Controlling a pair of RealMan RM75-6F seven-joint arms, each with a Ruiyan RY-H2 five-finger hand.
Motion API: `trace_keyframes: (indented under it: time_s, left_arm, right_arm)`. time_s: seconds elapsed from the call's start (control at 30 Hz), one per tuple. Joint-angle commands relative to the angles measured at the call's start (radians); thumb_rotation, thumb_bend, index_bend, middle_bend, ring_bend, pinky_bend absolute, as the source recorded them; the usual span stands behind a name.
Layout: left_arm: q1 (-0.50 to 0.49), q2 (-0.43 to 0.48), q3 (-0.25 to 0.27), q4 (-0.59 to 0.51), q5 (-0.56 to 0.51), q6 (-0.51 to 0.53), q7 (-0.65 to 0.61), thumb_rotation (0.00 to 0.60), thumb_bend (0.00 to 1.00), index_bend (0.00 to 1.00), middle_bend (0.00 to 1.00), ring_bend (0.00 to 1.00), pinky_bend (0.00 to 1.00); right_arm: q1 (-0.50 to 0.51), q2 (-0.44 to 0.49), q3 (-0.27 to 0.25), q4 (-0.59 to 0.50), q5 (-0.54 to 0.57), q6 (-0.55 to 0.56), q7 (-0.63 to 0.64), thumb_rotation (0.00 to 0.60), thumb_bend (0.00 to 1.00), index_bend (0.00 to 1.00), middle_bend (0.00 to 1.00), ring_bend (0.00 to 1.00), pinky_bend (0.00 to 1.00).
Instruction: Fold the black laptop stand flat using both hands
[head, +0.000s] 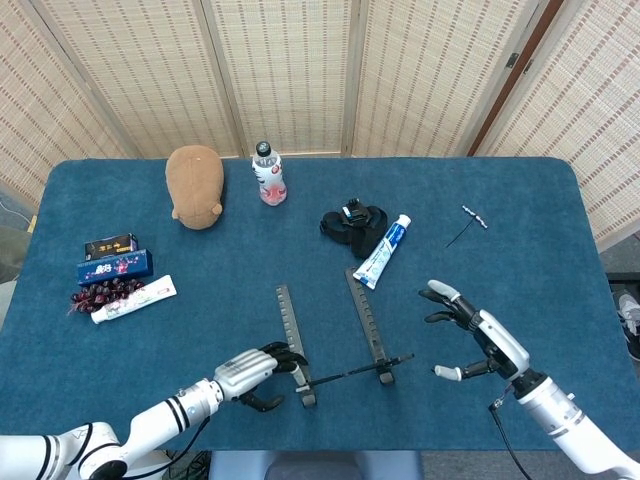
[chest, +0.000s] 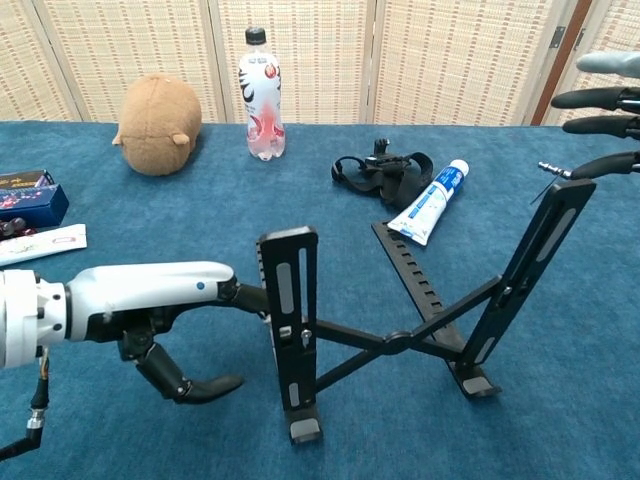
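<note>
Stand (chest: 390, 330) upright and unfolded, near the table's (head: 200, 310) front edge.
Your left hand (chest: 150, 310) touches its left upright, fingers spread, gripping nothing; your right hand (head: 470, 340) hovers open beside the right arm.

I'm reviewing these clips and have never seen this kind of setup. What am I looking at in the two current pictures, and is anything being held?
This is a two-armed robot with human-like hands, working at a blue table. The head view looks down from above; the chest view looks forward from low down, close to the work.

In the middle stands a black laptop stand, unfolded, which the robot is meant to fold flat. The left hand reaches to the stand's left upright, fingers at its edge; a firm grip cannot be confirmed. The right hand hovers open beside the right upright, touching nothing.

Also on the table: a brown plush toy, a drink bottle, a black strap bundle, a toothpaste tube, and small boxes.
</note>
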Motion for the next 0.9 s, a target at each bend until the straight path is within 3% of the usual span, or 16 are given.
trace_keyframes:
  time_s: [0.03, 0.37, 0.6, 0.9]
  left_arm:
    - [0.002, 0.008, 0.0, -0.006, 0.001, 0.008, -0.003, 0.6, 0.45, 0.33, 0.17, 0.15, 0.0]
    - [0.062, 0.078, -0.016, -0.029, -0.002, 0.145, 0.058, 0.6, 0.44, 0.22, 0.17, 0.15, 0.0]
    - [0.142, 0.15, -0.027, -0.064, -0.03, 0.291, 0.218, 0.6, 0.44, 0.18, 0.16, 0.15, 0.0]
    - [0.231, 0.204, -0.049, -0.103, -0.046, 0.446, 0.322, 0.6, 0.25, 0.13, 0.15, 0.15, 0.0]
  right_arm:
    - [-0.002, 0.006, 0.004, -0.002, 0.001, 0.003, -0.022, 0.6, 0.0, 0.02, 0.13, 0.07, 0.24]
    - [0.017, 0.106, 0.017, -0.069, 0.035, -0.072, -0.282, 0.6, 0.0, 0.0, 0.02, 0.0, 0.23]
    - [0.073, 0.206, 0.013, -0.147, 0.056, -0.208, -0.386, 0.6, 0.0, 0.0, 0.0, 0.0, 0.16]
    - [0.121, 0.201, 0.04, -0.197, 0.094, -0.314, -0.505, 0.6, 0.0, 0.0, 0.0, 0.0, 0.14]
